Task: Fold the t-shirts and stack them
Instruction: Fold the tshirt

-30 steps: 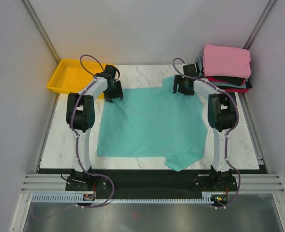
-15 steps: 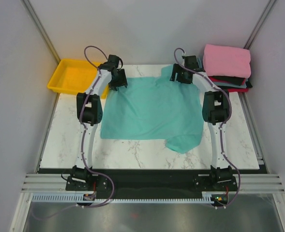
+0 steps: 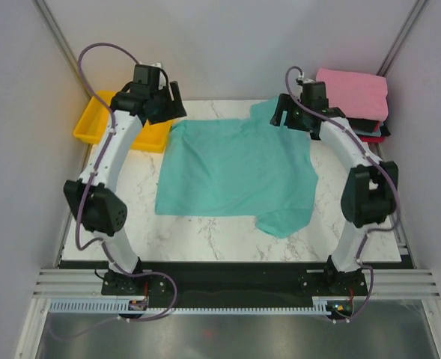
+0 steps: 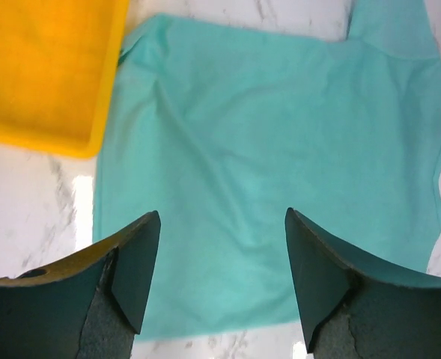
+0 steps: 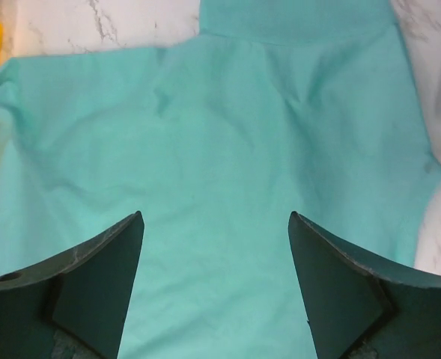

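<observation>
A teal t-shirt (image 3: pixel 235 168) lies spread flat on the marble table, one sleeve at the far right and a bunched sleeve at the near right. It fills the left wrist view (image 4: pixel 280 134) and the right wrist view (image 5: pixel 227 134). My left gripper (image 3: pixel 168 105) hangs open and empty above the shirt's far left corner (image 4: pixel 221 217). My right gripper (image 3: pixel 284 116) hangs open and empty above the far right sleeve (image 5: pixel 216 217). A stack of folded shirts, pink (image 3: pixel 353 91) on top of black and red ones, sits at the far right.
A yellow plastic tray (image 3: pixel 100 120) stands at the far left, its corner next to the shirt's far left edge; it also shows in the left wrist view (image 4: pixel 44 71). Grey walls close in the table on three sides.
Both arms dragged the shirt's far edge away from me, then let go and rose above it. The shirt now lies still, shifted toward the back.
</observation>
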Controlling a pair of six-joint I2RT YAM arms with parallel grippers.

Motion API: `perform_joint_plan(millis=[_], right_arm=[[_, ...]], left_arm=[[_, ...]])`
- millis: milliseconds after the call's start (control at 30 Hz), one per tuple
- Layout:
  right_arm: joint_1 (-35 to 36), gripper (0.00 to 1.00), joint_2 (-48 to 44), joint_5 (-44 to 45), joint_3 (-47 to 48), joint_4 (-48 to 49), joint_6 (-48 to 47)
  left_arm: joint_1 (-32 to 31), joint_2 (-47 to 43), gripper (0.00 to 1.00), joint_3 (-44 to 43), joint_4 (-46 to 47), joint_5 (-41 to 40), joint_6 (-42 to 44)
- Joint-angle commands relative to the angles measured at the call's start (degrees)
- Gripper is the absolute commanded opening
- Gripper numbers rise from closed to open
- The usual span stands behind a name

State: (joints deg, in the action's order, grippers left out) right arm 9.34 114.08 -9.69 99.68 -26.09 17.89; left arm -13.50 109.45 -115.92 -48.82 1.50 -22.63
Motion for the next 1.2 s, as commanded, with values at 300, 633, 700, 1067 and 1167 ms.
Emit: perform_joint_plan(millis=[300,633,700,1067,1167], right_arm=[[1.46,0.85,-49.98,8.72,-59.4,7.02,19.63],[1.47,0.8,-64.27,9.87,-74.62,6.04,29.4],[1.38,0.8,-62.67,8.39,-74.89,6.4,28.7],[1.38,0.8,-60.82,9.34,-74.45,8.33,26.32],[1.47,0.79,-61.08,8.64,-75.42,8.6,26.14]], left_arm=[[6.81,-34.99,0.7,60.79,11.9,-6.95,-8.04],[7.26,-39.4,0.58,75.73,18.4,-5.01,-18.14],[7.26,-39.05,0.55,76.98,19.81,-5.19,-18.67],[7.17,-35.45,0.46,81.55,25.96,-4.31,-19.29],[7.17,-34.04,0.4,81.82,27.89,-4.83,-19.12]])
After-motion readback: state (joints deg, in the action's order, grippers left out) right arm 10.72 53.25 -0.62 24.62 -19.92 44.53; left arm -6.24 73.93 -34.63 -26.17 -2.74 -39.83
